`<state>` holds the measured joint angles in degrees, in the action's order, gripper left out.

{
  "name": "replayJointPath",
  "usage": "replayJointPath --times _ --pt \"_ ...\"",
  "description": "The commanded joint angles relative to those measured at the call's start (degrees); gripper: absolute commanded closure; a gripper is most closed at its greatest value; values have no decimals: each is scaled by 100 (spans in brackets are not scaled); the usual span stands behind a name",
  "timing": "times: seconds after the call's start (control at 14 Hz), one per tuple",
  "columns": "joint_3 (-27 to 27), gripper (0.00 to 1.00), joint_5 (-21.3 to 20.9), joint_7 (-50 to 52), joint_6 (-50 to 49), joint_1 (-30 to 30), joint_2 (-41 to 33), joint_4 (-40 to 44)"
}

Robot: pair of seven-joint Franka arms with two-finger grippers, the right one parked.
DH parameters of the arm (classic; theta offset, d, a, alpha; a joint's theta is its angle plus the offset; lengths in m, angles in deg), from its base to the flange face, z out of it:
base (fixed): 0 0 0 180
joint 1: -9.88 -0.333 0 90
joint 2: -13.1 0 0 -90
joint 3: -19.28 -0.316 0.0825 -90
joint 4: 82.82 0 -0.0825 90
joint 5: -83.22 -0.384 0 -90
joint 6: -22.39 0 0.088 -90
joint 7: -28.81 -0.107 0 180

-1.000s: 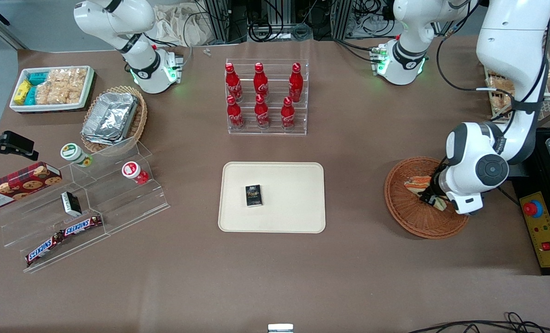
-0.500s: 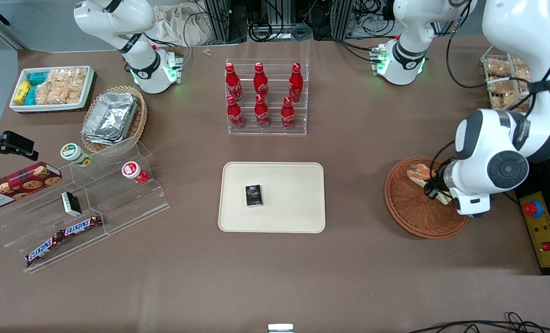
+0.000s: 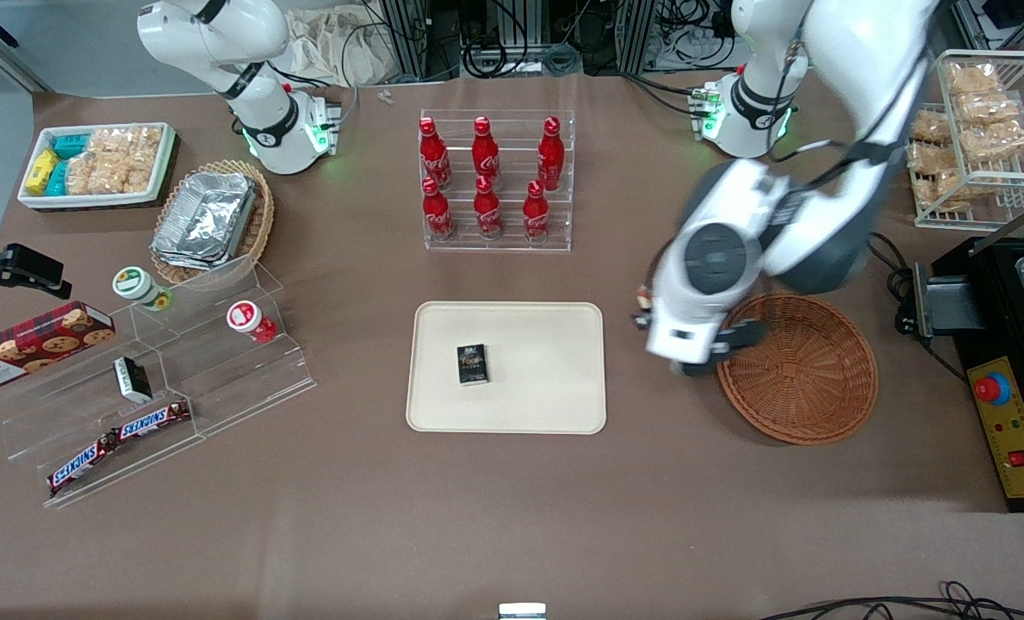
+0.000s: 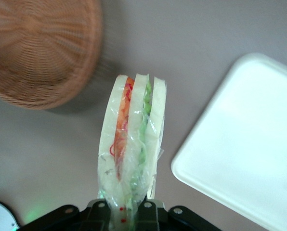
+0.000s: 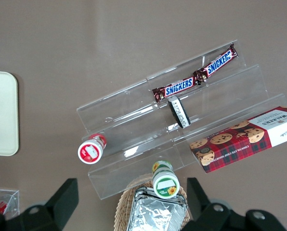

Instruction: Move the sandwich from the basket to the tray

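Since a second ago I've lifted the small triangular cream-bread sandwich with orange and green filling (image 4: pixel 132 144) out of the round reddish-brown wicker basket (image 3: pixel 800 370), now bare; my pincer (image 4: pixel 133 204) is clamped on its wrapped base and carries it over the table between basket and flat beige rectangular tray (image 3: pixel 555 405). The pickup looks done to me, leaving the carry and set-down. A small black box (image 3: pixel 472 363) lies on the tray near 8 o'clock of centre, with the beige tray open around it

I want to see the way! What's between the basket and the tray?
In the wrist view, between basket and tray: bare table, with the tool above, shut on the sandwich.
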<state>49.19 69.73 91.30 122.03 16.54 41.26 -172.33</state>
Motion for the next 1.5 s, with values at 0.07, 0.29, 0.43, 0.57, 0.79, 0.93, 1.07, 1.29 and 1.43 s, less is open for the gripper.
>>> replayJointPath --times 0.07,0.29,0.43,0.57,0.79,0.93,1.07,1.29,1.43 --pt "-2 98 -259 -70 159 678 1594 1460" --pt "-20 95 -277 -53 985 776 1912 1498" --pt "-20 90 -399 -27 1102 785 1992 1489" --pt "-20 86 -487 0 1137 785 2132 1506" --pt "-20 86 -540 44 1190 820 2177 1506" --pt "-20 81 -540 44 1190 828 2185 1506" --pt "-20 1 -558 96 1198 864 2238 1506" --pt "-20 0 -584 79 1181 873 2203 1462" --pt "-29 0 -602 79 1067 846 2098 1428"
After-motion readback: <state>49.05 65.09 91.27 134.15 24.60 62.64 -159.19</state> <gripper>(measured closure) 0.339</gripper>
